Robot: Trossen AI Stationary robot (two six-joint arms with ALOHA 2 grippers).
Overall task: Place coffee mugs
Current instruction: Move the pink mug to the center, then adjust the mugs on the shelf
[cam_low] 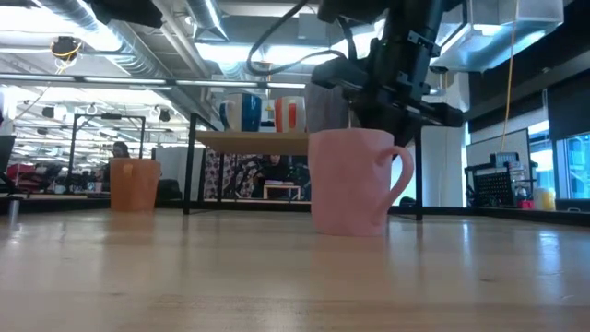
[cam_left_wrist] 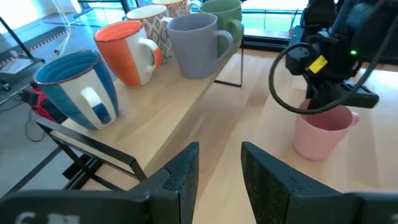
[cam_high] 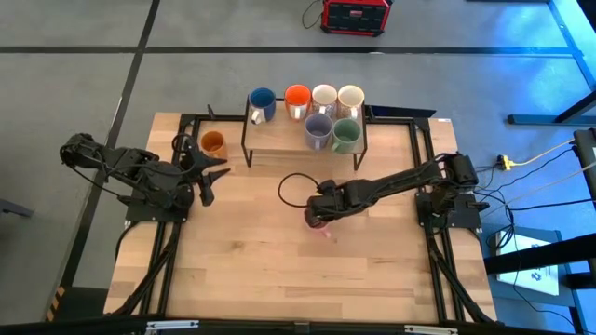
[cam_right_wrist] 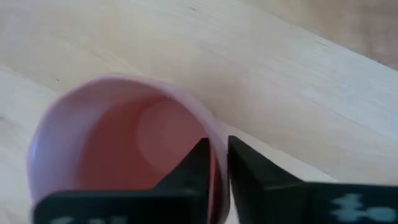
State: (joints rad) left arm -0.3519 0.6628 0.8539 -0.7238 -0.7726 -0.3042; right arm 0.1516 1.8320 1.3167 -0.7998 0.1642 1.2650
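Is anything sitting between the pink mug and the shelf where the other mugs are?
Nothing visible does. The pink mug stands on bare table, its rim gripped by the right pincer; open wood lies between it and the shelf.

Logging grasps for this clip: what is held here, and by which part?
The right pincer pinches the pink mug by its rim wall, mug standing on the table. The left pincer holds nothing.
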